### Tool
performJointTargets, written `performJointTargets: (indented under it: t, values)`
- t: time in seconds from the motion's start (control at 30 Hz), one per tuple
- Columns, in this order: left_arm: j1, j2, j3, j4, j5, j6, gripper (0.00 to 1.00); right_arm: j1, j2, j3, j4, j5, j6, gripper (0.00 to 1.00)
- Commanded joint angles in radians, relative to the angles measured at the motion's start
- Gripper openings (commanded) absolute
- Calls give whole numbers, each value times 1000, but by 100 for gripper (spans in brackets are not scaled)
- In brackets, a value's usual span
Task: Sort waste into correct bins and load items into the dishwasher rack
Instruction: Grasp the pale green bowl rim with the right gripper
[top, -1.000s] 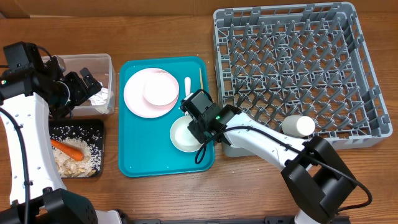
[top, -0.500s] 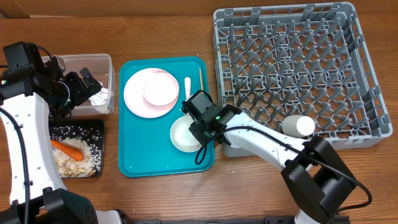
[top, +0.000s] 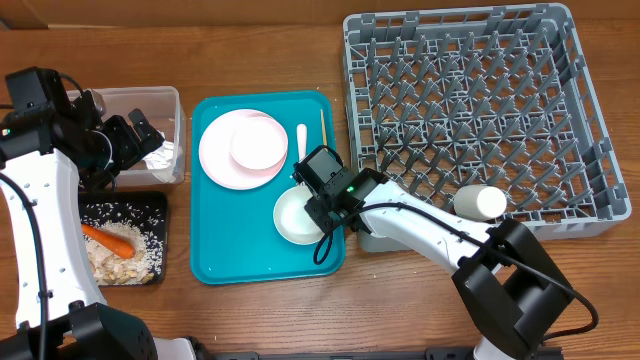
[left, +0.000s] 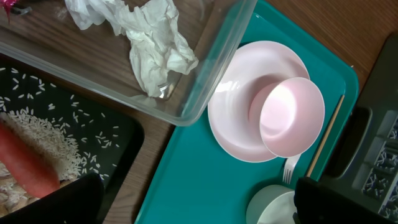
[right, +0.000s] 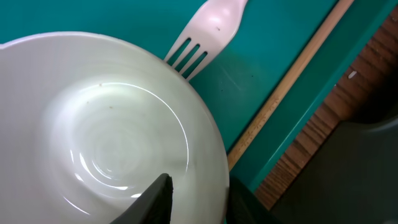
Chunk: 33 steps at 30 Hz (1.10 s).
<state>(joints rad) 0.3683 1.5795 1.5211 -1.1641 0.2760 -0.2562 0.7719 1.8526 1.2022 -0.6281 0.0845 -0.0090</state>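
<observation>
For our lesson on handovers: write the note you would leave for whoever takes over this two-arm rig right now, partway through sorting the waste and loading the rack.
Left gripper: open, empty, above the clear tub.
Right gripper: partly open around the rim of the white bowl, which sits on the teal tray.
Done: tissues in the clear tub; carrot and rice in the black tray; cup lying in the rack.
Left: white bowl, plate with the pink bowl on it, fork and chopstick, all on the teal tray, go into the rack.
</observation>
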Motion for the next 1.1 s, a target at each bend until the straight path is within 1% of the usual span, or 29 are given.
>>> performJointTargets:
  t: [0.0,0.73,0.83,1.07]
  values:
    - [3,-23,17,-2,5,-6,100,-8,11,-5,10,-4,9,29]
    - [3,-23,17,-3,5,-6,100,-8,26,-5,14,-5,9,27]
    - [3,-23,17,-2,5,-6,100,-8,26,-5,15,-4,9,24]
    - [3,-23,17,-2,5,-6,100,-8,26,-3,14,-8,9,11]
